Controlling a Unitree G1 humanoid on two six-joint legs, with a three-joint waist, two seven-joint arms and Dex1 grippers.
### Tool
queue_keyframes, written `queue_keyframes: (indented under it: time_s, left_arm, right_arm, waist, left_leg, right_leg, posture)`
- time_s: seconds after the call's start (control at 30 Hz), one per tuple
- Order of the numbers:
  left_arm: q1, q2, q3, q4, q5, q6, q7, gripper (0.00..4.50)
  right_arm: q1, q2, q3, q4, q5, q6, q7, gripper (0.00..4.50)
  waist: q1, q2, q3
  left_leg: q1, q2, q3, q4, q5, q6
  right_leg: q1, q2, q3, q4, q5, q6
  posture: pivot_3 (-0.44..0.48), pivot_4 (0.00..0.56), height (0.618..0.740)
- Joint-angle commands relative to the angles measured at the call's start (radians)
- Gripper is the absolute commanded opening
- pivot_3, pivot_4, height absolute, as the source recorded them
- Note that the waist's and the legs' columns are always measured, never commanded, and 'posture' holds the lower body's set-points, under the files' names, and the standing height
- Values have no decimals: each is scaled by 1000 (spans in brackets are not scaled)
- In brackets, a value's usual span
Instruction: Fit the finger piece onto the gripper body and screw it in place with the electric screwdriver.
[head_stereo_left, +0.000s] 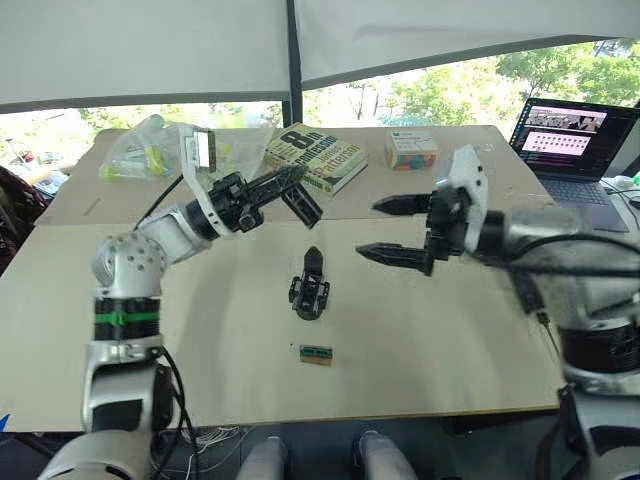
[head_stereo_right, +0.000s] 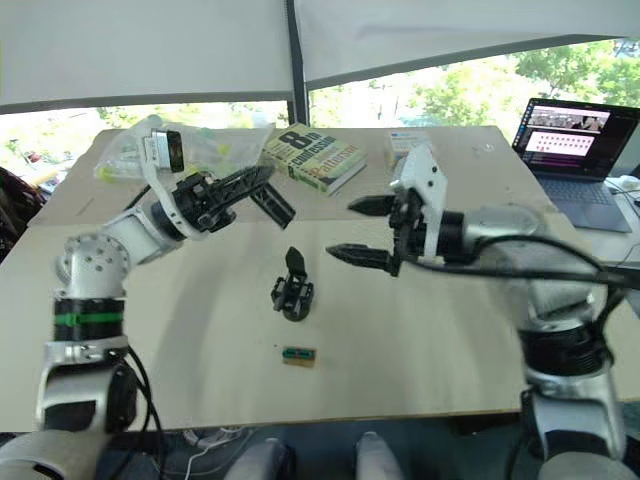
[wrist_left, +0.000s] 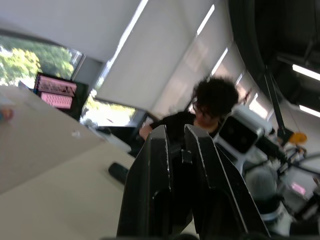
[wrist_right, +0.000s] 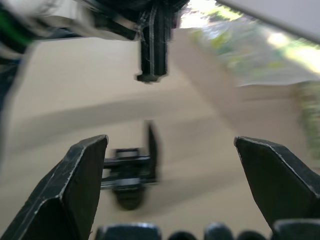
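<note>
Left pincer (head_stereo_left: 292, 178): clamped on a black finger piece (head_stereo_left: 300, 203), raised above the counter (head_stereo_left: 420, 340).
Right pincer (head_stereo_left: 390, 230): spread wide, holding nothing, in the air.
Gripper body (head_stereo_left: 309, 288): on the counter between both pincers, finger piece (head_stereo_left: 313, 261) standing on its far end.

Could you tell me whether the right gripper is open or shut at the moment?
Open. The right gripper hangs above the table with a wide gap between its two black fingers, nothing between them.
</note>
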Motion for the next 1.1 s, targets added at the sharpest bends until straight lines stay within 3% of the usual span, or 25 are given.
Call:
queue_keyframes:
  time_s: [0.03, 0.37, 0.7, 0.93, 0.97, 1.1]
  left_arm:
    - [-30, 27, -84, -18, 41, 35, -142, 0]
    - [-12, 22, -174, -82, 104, 61, -247, 0]
    - [14, 29, -220, -109, 177, 32, -310, 0]
    - [8, 13, -216, -103, 197, 25, -317, 0]
    - [9, 11, -213, -103, 197, 26, -315, 0]
    - [14, 10, -209, -104, 201, 27, -316, 0]
  right_arm:
    - [-51, -20, 59, 4, 102, 214, 27, 4477]
    - [-142, 148, 73, 5, 197, 488, -140, 4477]
    - [-184, 258, -8, 12, 267, 605, -267, 4477]
    - [-180, 265, -11, -11, 296, 633, -295, 4477]
    - [-177, 263, -9, -14, 299, 633, -297, 3968]
    - [-170, 264, -9, -19, 304, 639, -302, 2696]
  waist:
    - [0, 0, 0]
    - [0, 0, 0]
    - [2, 0, 0]
    - [1, 0, 0]
    - [1, 0, 0]
    - [-1, 0, 0]
  left_leg:
    - [0, 0, 0, 0, 0, 0]
    - [-2, 0, 0, 1, 0, 0]
    - [-3, -1, 0, 1, 0, 0]
    - [-3, -1, 0, 1, 0, 0]
    - [-3, -1, 0, 1, 0, 0]
    - [-3, -1, 0, 1, 0, 0]
  right_leg:
    - [0, 0, 0, 0, 0, 0]
    - [-3, -2, 1, 2, 0, 0]
    - [-4, -2, 1, 2, 0, 0]
    - [-4, -2, 1, 2, 0, 0]
    - [-4, -2, 1, 2, 0, 0]
    - [-4, -2, 1, 2, 0, 0]
  posture:
    - [0, 150, 740]
    - [0, 150, 740]
    - [0, 150, 740]
    - [0, 150, 740]
    - [0, 150, 740]
    - [0, 150, 740]
